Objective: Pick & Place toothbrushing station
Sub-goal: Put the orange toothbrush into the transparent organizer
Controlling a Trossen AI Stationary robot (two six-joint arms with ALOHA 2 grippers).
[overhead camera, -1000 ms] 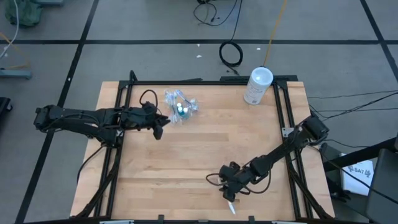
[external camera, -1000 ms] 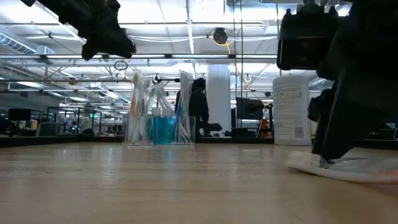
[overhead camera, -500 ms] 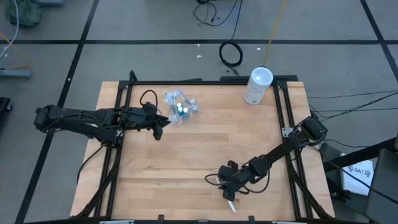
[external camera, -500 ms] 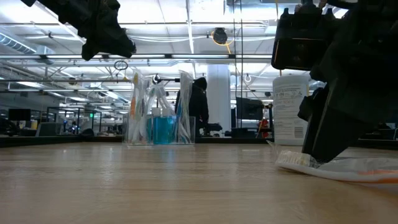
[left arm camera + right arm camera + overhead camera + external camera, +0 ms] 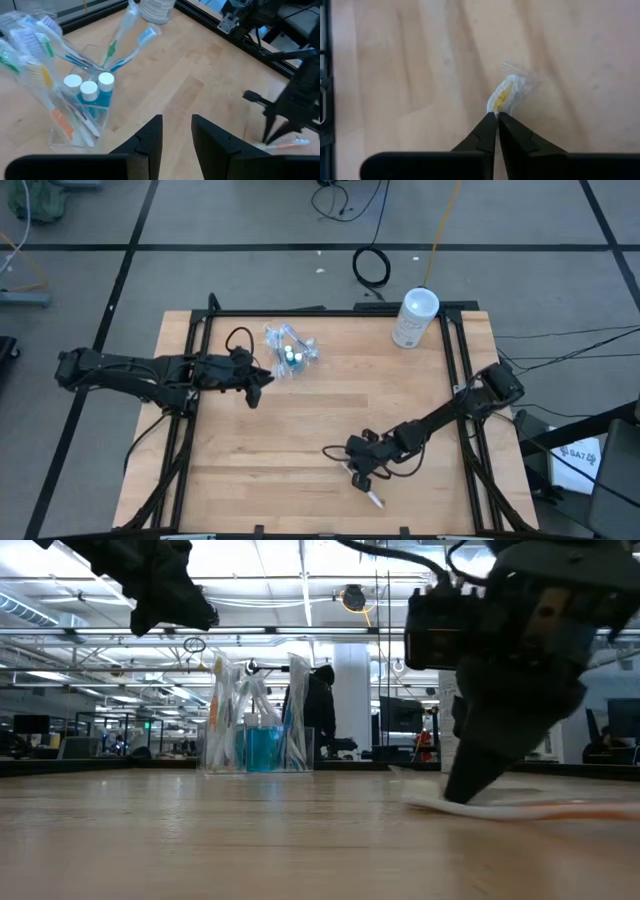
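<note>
The clear pouch [image 5: 290,352] stands on its bottom at the table's far left, holding several toothbrushes and three white-capped blue tubes [image 5: 90,90]. The pouch [image 5: 255,730] is upright in the low view. My left gripper [image 5: 176,132] hovers open just to the near left of the pouch [image 5: 65,100], above the table, and holds nothing. A single wrapped toothbrush [image 5: 368,492] lies flat on the wood near the front edge. My right gripper [image 5: 356,472] is shut at the toothbrush's head end [image 5: 506,95]. My right gripper pinches the wrapped toothbrush just behind its yellow-bristled head [image 5: 499,106] between its two fingertips. The fingers slant down from above and from the table's right. The toothbrush [image 5: 520,808] lies along the table, its handle stretching away from the fingers.
A large whitish canister [image 5: 415,318] stands at the table's far right corner. Black frame rails [image 5: 462,380] run along the left and right sides of the table. Bare wood [image 5: 330,415] lies between the pouch and the toothbrush.
My right gripper has gone a little toward the table's far edge, and its fingers have shut to a point. The toothbrush has slid along the table with it, still lying flat.
</note>
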